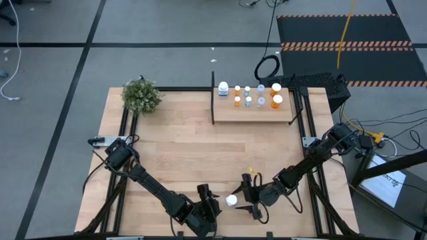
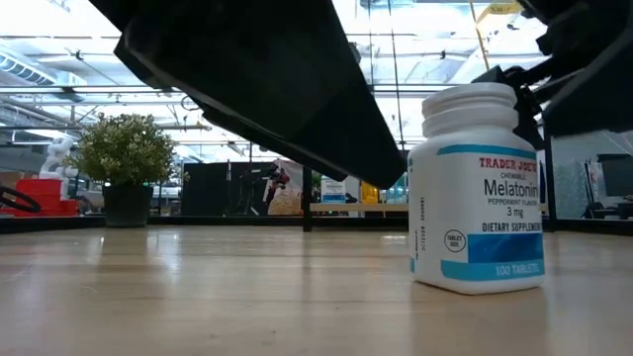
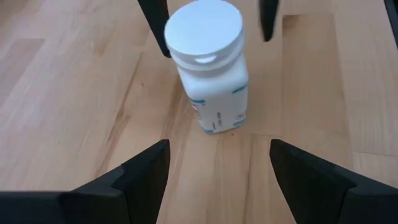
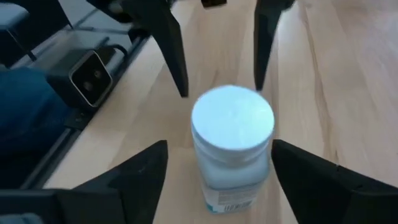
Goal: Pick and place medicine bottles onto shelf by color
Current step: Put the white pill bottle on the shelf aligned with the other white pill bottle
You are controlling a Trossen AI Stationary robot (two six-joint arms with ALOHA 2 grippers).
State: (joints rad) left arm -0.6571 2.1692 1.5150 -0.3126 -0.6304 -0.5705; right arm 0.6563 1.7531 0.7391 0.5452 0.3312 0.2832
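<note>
White plastic, blue-banded: a melatonin bottle stands upright on the bare tabletop, at about 6 o'clock of the table in the high view, close to the near edge. It is the one bottle seen off the shelf.

Progress. The shelf lies at about 1 o'clock of the table, with a thin black post at its 9 o'clock end. On it stand a white-capped white bottle, several orange bottles and small pale ones, and two larger orange bottles toward the 3 o'clock end. Sorting therefore appears nearly complete; by this judgement the melatonin bottle remains to be carried up, most likely beside the white one.

Grippers. The right gripper has its fingers spread, one to each side of the bottle, with a gap visible on both sides; nothing is clamped. The left gripper is likewise spread and empty, facing the bottle from about 9 o'clock, just beside it.

Room for moving. Both grippers crowd the bottle from opposite sides, so the space around it is tight; the left one should probably back off before any lift. From there toward 12 o'clock the boards run open up to the shelf's front edge. A green potted plant sits at 11 o'clock, well apart from that path. The black post and the standing bottles limit where a newcomer can be set down.
</note>
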